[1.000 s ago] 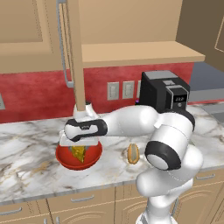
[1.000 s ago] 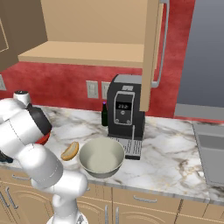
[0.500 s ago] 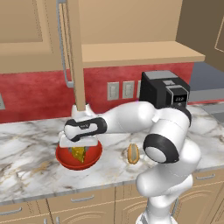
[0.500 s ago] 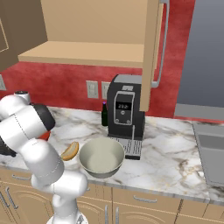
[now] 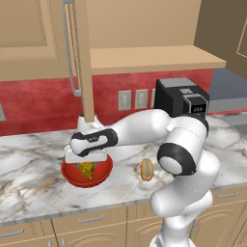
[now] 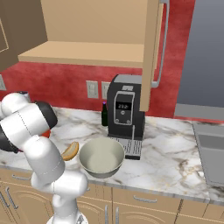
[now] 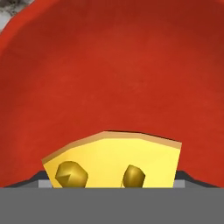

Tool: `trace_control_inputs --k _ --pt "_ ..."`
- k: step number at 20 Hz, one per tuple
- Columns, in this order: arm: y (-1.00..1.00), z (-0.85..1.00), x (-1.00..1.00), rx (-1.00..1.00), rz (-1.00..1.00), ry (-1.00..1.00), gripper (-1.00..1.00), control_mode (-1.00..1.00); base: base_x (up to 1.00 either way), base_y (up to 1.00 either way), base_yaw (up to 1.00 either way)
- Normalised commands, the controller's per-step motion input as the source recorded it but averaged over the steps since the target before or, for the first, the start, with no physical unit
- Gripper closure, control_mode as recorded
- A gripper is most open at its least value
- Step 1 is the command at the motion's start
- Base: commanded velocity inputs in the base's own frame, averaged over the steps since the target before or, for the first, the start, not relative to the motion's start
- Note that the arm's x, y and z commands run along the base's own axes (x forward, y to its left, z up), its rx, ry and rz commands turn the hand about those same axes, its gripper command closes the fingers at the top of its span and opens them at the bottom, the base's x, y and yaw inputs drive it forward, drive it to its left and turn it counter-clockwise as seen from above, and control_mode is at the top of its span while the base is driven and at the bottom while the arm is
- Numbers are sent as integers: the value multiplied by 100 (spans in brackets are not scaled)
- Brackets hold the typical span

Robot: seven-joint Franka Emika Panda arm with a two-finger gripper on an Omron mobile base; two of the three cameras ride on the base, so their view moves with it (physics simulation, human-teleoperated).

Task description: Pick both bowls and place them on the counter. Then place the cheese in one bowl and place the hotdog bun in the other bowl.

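The glossy red bowl (image 5: pixel 104 171) sits on the marble counter (image 5: pixel 29 164) with the yellow cheese (image 5: pixel 87 170) lying inside it. My gripper (image 5: pixel 87 161) hangs just above the bowl, open, its fingers either side of the wedge. In the hand view the cheese (image 7: pixel 113 157) lies low against the red bowl (image 7: pixel 113 65), between the tips of my gripper (image 7: pixel 113 181). The tan hotdog bun (image 5: pixel 146 169) lies on the counter right of the red bowl. The grey-green bowl (image 6: pixel 101 158) with its cream inside stands beside the bun (image 6: pixel 70 151) near the front edge.
A black coffee machine (image 5: pixel 181 99) stands at the back of the counter, with a dark bottle (image 6: pixel 105 114) beside it. An open cabinet door (image 5: pixel 82 53) hangs right above my hand, next to a tan wooden shelf (image 5: pixel 154 58). A sink (image 6: pixel 212 153) lies at the far right.
The elbow and forearm have swung a little while the hand stayed over the red bowl. The cheese lies in the bowl as before.
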Motion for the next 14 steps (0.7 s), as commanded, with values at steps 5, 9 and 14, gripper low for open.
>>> trace_control_inputs --k 5,9,14 --pt "0 -4 0 0 0 0 -100 -100 0 0 0" --pt "0 0 0 0 0 0 -100 -100 0 0 0" --pt "-1 5 0 0 0 0 -100 -100 0 0 0"
